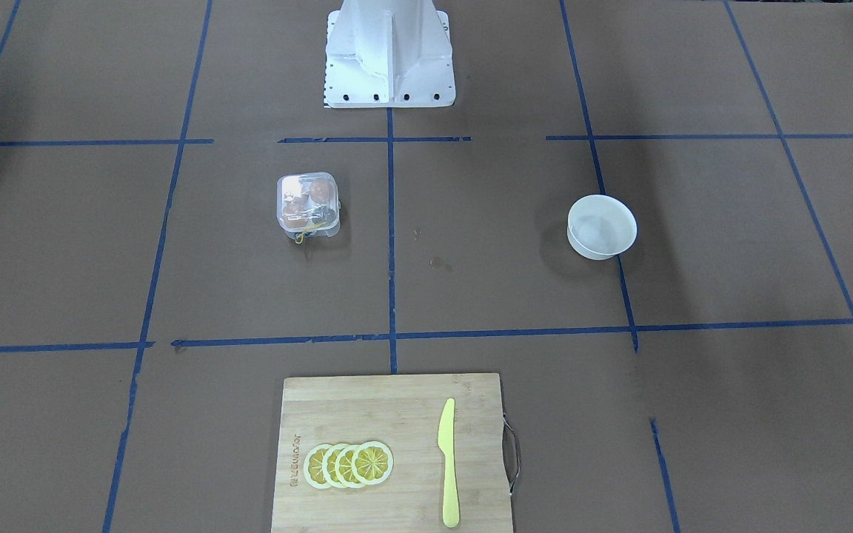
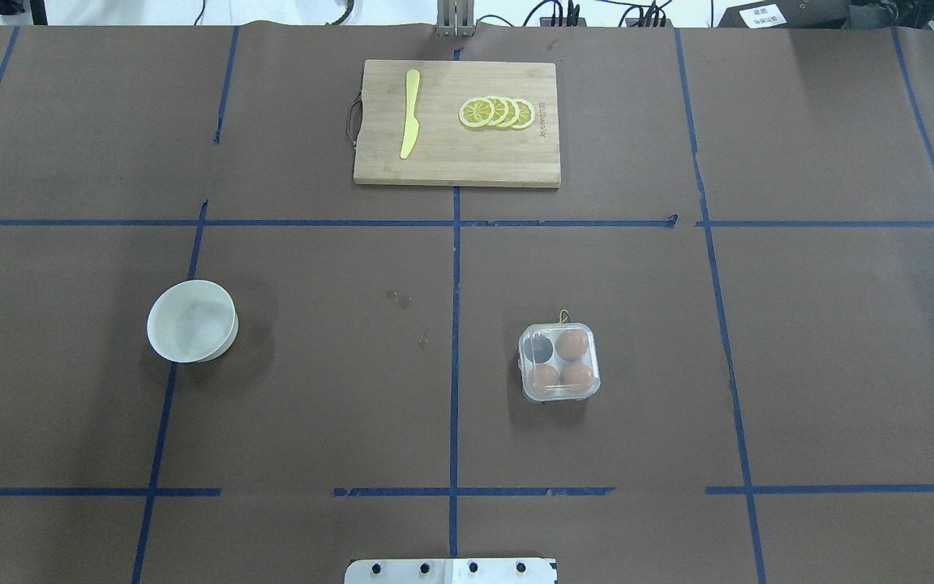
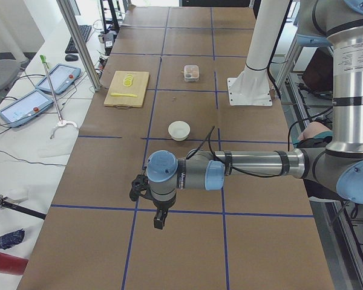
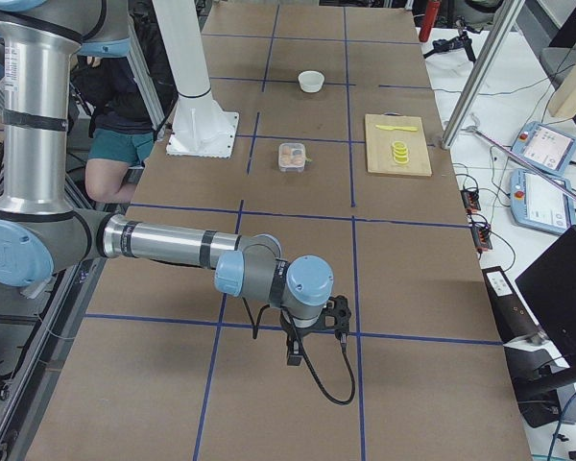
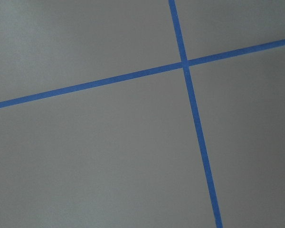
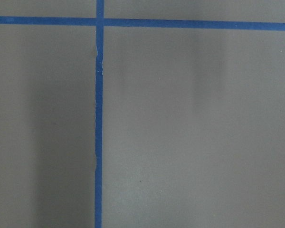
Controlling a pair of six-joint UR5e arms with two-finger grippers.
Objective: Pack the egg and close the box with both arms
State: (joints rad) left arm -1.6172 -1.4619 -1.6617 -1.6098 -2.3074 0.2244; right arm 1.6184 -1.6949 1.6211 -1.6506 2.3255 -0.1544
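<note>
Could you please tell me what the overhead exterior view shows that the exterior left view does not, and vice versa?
Only the overhead view lets one count what is in the box: three eggs and one dark cell without an egg. Only the exterior left view shows the left arm, its gripper hanging over table far from the box; open or shut, I cannot tell. Both show the box, the white bowl and the cutting board with lemon slices and a yellow knife.
</note>
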